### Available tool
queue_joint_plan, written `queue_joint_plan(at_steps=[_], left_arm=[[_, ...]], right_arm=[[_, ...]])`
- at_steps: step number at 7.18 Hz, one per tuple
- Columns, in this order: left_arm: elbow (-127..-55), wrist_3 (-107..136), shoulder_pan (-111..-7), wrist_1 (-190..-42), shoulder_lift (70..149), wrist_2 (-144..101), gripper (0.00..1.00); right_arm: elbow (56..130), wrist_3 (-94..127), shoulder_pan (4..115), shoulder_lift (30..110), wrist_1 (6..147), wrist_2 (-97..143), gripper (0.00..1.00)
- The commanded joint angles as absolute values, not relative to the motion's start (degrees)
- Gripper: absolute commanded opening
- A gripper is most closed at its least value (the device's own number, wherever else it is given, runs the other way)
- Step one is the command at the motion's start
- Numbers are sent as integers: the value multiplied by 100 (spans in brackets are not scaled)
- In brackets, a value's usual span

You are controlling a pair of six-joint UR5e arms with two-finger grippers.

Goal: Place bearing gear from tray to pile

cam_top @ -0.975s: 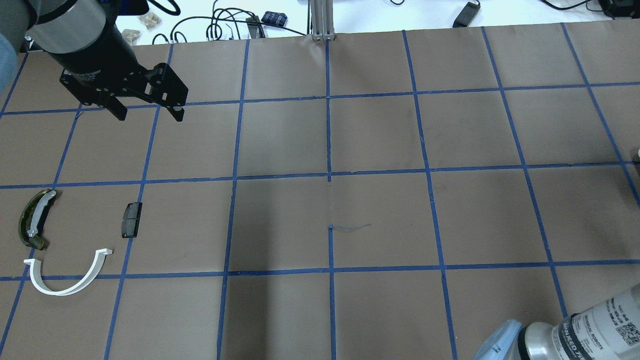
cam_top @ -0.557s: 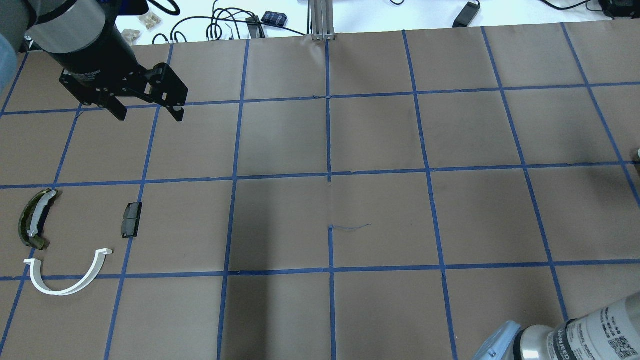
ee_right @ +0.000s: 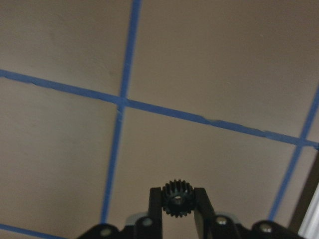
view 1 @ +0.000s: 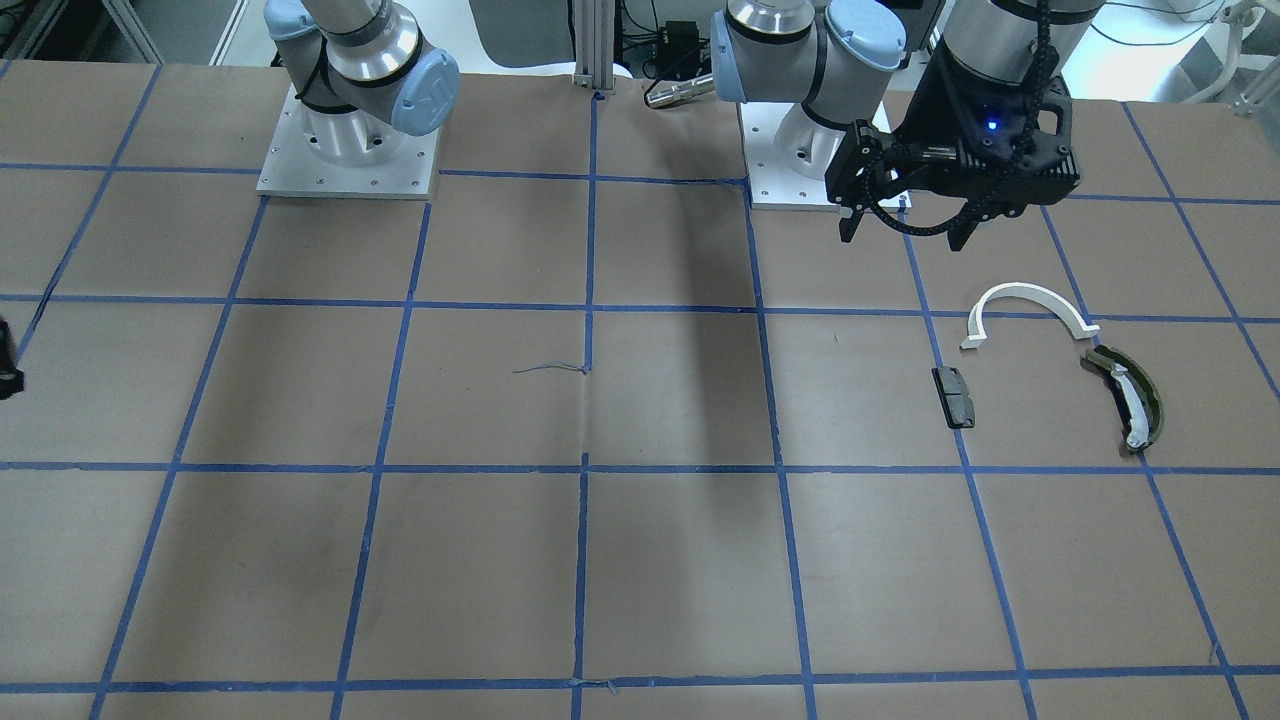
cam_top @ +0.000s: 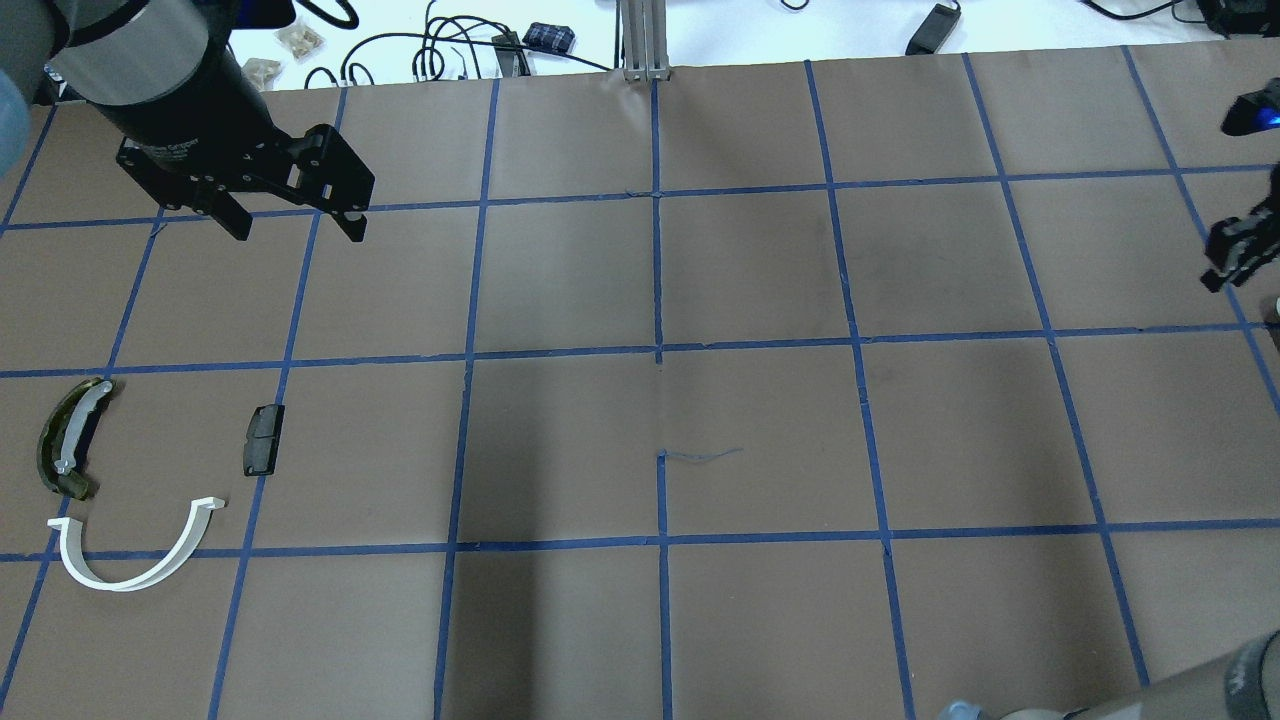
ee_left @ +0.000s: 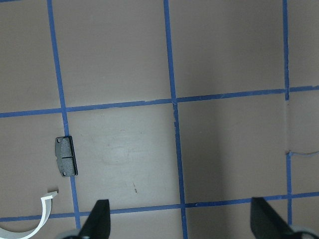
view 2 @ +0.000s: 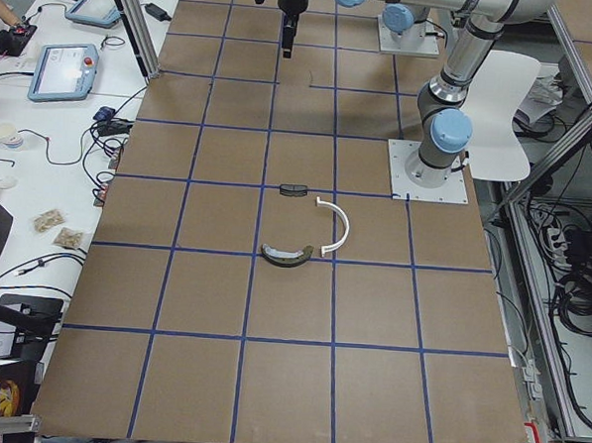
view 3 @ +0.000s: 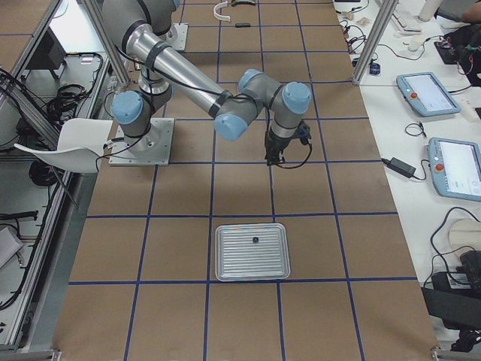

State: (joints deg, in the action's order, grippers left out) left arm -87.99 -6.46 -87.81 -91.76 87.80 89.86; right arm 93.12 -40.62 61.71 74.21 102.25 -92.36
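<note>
My right gripper (ee_right: 177,191) is shut on a small black toothed bearing gear (ee_right: 176,200) and holds it above the brown table. It shows at the right edge of the overhead view (cam_top: 1236,250). The silver tray (view 3: 225,265) lies near the table's right end. The pile lies at the left: a white half-ring (cam_top: 118,583), a dark block (cam_top: 263,440) and an olive-green curved piece (cam_top: 68,440). My left gripper (cam_top: 295,225) is open and empty, above the table beyond the pile.
One small dark part (view 3: 255,241) lies in the tray. Blue tape lines grid the brown table (cam_top: 760,430). Cables and small items lie past the far edge (cam_top: 450,50). The pile also shows in the front view: ring (view 1: 1025,290), block (view 1: 953,396).
My right arm has swung: its elbow has slid partly out at the bottom right of the overhead view and its gripper has come in at the right edge. The left arm has not moved.
</note>
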Motion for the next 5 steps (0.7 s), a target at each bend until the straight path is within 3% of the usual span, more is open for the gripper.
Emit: queue_joint_plan(at_steps=[1,5], left_arm=[[-8824,-650,-8789,-9176,8772,9000,100],[-8815,-650,-8780,-9167,8771,8982,100]], right_arm=[[9316,-1682,7867,7445,10159,-8633,0],[9325,1324,10420,7042,10800,-8552,0]])
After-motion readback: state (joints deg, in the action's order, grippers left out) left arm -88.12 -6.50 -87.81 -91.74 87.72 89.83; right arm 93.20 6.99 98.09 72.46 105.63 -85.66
